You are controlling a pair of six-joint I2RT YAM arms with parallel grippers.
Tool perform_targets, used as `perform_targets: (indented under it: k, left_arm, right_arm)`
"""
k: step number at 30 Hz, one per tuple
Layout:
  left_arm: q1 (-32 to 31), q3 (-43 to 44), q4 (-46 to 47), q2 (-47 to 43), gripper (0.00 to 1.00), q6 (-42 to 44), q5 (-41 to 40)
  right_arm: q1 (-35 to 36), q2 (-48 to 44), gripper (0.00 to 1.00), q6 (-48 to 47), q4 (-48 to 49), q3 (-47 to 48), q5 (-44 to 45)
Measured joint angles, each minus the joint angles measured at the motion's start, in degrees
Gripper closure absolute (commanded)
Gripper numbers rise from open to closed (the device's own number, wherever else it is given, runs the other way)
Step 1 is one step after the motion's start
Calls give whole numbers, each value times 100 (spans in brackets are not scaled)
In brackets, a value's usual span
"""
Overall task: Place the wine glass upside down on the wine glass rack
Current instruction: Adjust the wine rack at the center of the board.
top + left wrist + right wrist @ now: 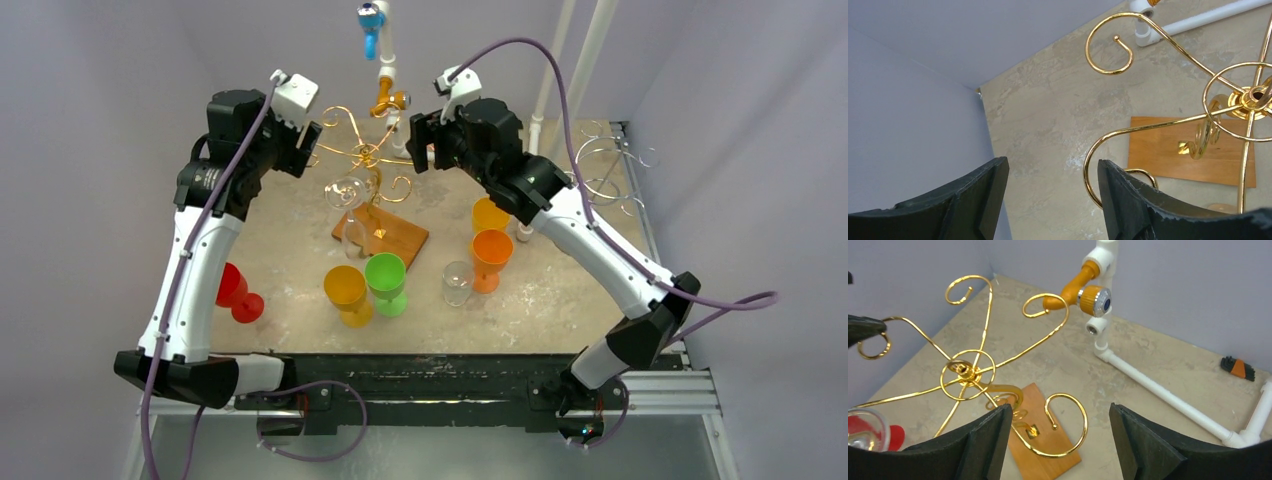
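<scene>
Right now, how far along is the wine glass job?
One clear glass seems to hang upside down on the gold rack. The left gripper and right gripper are open and empty near the rack. A second clear glass stands on the table, not yet hung.

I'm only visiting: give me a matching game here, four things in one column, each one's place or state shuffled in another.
Things
1. red goblet
2. green goblet
3. gold rack
4. left gripper

Place or state
A. stands on a wooden base
B. open, holding nothing
C. by the left arm
D. beside the yellow goblet

Pairs: 1-C, 2-D, 3-A, 4-B.
</scene>
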Motion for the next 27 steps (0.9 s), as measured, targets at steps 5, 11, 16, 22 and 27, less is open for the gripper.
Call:
perform_targets:
  k: [5,11,16,22,27]
  left_arm:
    - [0,-107,31,17,38,0,9]
    - [2,-229,203,103,39,0,-7]
    - [7,-330,402,111,39,0,-37]
    - [9,-367,592,149,39,7,-70]
    - [26,-376,791,249,39,17,-90]
  right_arm:
    - [-72,337,27,4,-101,0,-37]
    - [-125,398,38,13,-76,-7,-136]
    - [-125,376,55,44,85,-216,-234]
    - [-146,229,63,55,367,-586,-306]
    - [-144,70,65,107,691,-901,-317]
